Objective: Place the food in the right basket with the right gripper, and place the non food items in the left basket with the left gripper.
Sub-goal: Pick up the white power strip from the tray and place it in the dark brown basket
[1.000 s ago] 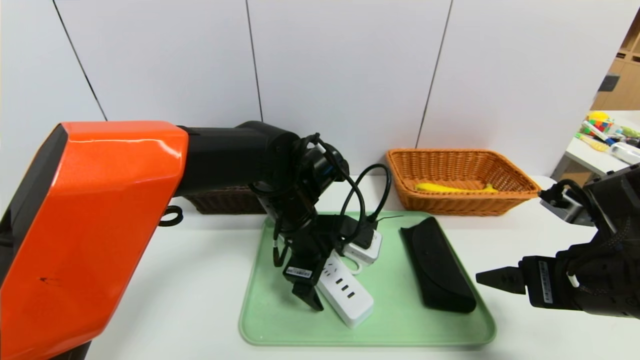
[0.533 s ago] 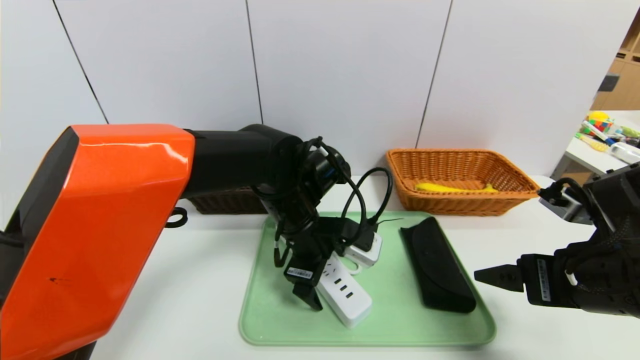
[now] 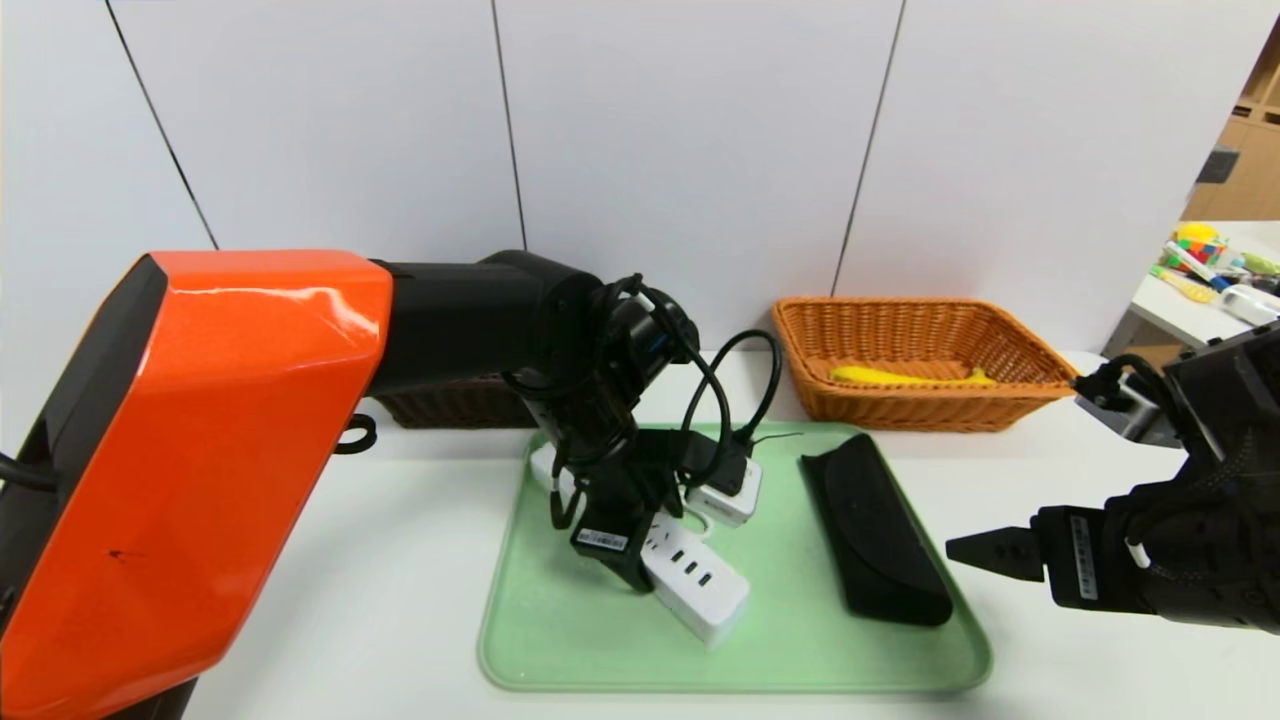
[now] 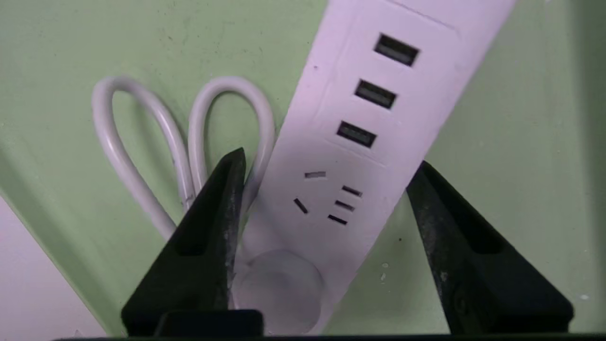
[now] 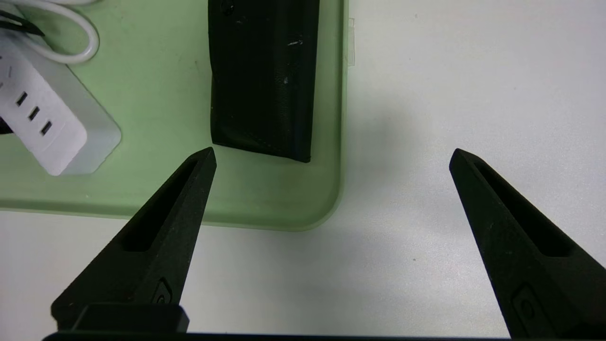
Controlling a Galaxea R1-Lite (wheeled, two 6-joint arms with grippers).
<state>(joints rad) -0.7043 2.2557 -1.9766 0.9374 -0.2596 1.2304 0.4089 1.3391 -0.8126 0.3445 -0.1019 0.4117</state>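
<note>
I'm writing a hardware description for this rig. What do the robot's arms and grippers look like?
The left arm has a glossy orange shell, then black segments with looped black cables at the wrist. The left gripper and right gripper have matte black, pointed, wedge-shaped fingers with a long slot in each. White printed labels sit on both gripper bodies. The right arm is black, with braided cabling.

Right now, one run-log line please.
left pincer: straddling power strip on tray | right pincer: idle, open | banana: in right basket
</note>
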